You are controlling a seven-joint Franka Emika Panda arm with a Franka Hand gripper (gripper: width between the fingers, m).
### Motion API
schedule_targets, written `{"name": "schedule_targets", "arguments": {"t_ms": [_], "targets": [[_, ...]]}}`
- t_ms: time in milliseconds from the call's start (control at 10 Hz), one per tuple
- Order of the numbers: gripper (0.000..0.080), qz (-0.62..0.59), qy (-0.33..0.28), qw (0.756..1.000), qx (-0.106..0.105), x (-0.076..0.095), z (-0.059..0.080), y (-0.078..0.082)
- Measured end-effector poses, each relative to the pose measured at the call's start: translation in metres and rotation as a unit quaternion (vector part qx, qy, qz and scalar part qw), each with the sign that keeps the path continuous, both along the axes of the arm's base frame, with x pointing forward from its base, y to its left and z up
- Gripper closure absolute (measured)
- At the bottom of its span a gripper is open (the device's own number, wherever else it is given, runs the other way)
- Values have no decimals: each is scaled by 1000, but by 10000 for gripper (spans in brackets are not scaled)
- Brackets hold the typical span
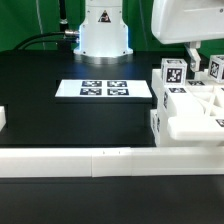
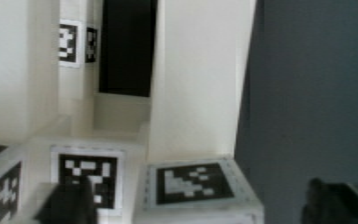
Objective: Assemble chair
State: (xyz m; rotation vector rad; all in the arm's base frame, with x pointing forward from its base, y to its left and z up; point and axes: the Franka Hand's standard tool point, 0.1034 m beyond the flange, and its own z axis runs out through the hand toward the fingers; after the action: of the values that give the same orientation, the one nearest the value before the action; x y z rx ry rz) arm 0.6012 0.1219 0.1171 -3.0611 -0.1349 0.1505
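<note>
Gripper [image 1: 192,55] mostly cut off over chair [image 1: 190,105] at ext. view's right; jaw state can't tell. Wrist view blurry. Black table [image 1: 60,120], marker board [image 1: 105,89], rail [image 1: 90,160] in front.

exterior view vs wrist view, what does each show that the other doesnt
Only the exterior view shows the marker board on the black table, the long low white rail in front and the arm's white base. Only the wrist view shows a close look at two tags on post tops and two dark fingertips. Both show the white chair parts with their tags.
</note>
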Motion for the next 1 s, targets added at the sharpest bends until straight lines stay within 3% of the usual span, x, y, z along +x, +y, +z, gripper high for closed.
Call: {"name": "schedule_targets", "arguments": {"t_ms": [100, 200, 700, 1000], "targets": [[327, 0, 0, 1000, 0, 0, 0, 0], [482, 0, 0, 1000, 0, 0, 0, 0], [515, -84, -21, 996, -3, -5, 0, -3], [515, -290, -33, 956, -4, -15, -1, -5]]}}
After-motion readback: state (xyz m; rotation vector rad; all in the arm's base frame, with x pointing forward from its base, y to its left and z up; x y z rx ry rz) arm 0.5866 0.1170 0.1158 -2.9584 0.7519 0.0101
